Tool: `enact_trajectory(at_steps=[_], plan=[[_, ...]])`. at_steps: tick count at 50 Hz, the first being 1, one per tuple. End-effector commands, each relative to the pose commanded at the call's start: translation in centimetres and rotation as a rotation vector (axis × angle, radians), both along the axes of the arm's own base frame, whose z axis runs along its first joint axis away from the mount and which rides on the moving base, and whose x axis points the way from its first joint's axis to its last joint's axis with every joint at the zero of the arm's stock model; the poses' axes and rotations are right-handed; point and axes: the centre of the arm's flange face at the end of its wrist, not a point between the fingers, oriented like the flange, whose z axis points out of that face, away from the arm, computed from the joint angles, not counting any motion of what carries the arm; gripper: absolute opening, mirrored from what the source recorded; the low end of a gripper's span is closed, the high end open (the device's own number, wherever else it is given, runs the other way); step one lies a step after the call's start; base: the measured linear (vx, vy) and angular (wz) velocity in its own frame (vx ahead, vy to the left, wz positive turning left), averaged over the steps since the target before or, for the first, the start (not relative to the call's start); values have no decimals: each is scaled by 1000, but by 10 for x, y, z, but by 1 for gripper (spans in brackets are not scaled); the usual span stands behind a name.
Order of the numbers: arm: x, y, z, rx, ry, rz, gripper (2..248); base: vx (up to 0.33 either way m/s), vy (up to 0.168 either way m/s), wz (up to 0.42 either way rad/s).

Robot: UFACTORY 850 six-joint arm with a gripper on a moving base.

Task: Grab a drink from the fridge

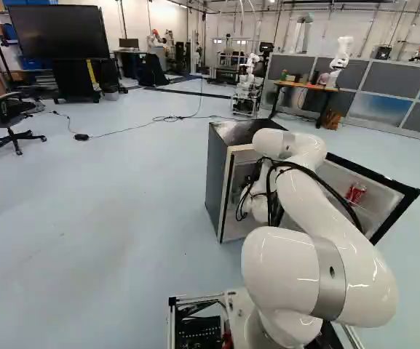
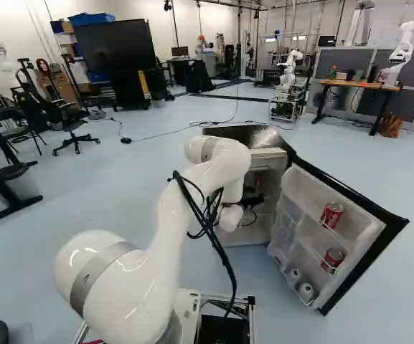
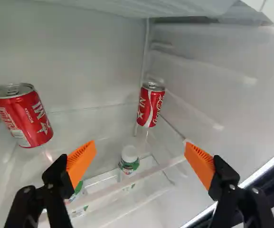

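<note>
The likeliest drink to take is the red soda can [image 3: 150, 105] standing upright in the back corner inside the fridge [image 1: 216, 174], ahead of the gap in the claw [image 3: 140, 149]. It should handle as a small, smooth cylinder: fairly heavy if full, stiff enough for a firm hold, but its thin wall could dent under a hard squeeze and slip if damp. Whether it is full, I can't tell. The best hold looks to be mid-body, one pad on each side, below the rim; the close walls leave little room for the fingers there. The claw stands wide apart with nothing between its orange pads [image 3: 81, 163].

The can's label is red, with flowing white script running up the side and a white star beside block letters. The nearer can [image 3: 23, 116], off beyond one finger and outside the gap, carries a star, large white letters, a smaller line of print and a pale panel of fine print. It offers an easier reach, but needs a sideways shift.

A white-capped bottle [image 3: 129, 160] with a green and white label seems to sit below the clear shelf. Farther out, the open door [image 2: 368, 266] holds an upper red can [image 2: 331, 214] and a lower red can [image 2: 332, 259].
</note>
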Motion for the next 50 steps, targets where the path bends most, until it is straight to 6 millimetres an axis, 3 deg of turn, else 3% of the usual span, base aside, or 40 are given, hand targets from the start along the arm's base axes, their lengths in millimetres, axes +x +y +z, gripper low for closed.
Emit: enact_trajectory(at_steps=[39,50], plan=[[11,-5,-7,-4,-9,-1,247,0,0,0],[15,-5,2,-8,-19,1,247,0,0,0]])
